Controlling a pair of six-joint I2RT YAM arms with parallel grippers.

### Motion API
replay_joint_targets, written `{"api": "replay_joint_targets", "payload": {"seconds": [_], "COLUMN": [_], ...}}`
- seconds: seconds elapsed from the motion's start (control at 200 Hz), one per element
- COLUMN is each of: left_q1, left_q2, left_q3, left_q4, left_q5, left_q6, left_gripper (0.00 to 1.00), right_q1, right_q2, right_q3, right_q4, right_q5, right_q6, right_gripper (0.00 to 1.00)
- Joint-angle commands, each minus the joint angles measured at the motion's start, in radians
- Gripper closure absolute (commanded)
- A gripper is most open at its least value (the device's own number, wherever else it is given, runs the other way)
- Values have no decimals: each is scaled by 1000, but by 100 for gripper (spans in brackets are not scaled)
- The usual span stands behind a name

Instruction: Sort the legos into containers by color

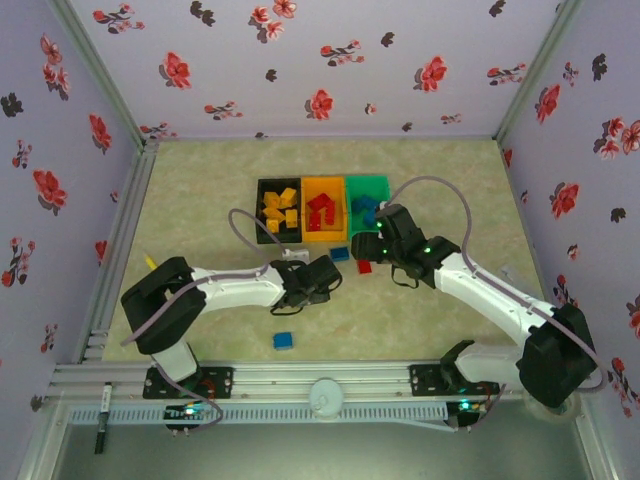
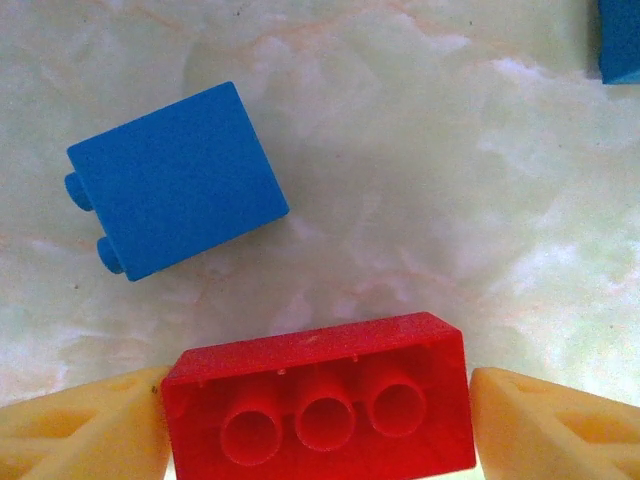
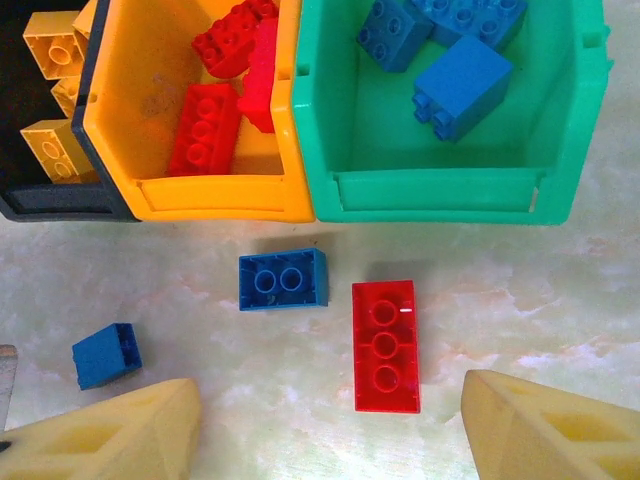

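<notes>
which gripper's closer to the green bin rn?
Right. The right gripper sits just in front of the green bin; the left gripper is farther back from it and off to its left.

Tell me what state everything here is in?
left gripper, closing on the upturned red brick
right gripper, open, holding nothing
black bin, holding yellow bricks
orange bin, holding red bricks
green bin, holding blue bricks
loose red brick, lying studs down
tipped blue brick, on its side
</notes>
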Motion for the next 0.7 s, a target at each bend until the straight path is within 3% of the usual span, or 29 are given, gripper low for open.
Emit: {"api": "replay_joint_targets", "payload": {"seconds": [0.0, 0.325, 0.695], "left_q1": [5, 4, 39], "left_q2": [27, 27, -47], "left_q3": [30, 66, 217], "left_q4": [-21, -63, -180], "left_q5": [-12, -33, -94], "left_q6": [24, 59, 207], "left_gripper": [26, 44, 47], "right_q1": [-8, -8, -8], "right_q2": [-19, -30, -97], "right_q3": [-11, -17, -18], "right_q4": [-18, -20, -61], "right_q5": [22, 29, 58], "right_q6": [19, 18, 13], "right_gripper": [30, 30, 31]}}
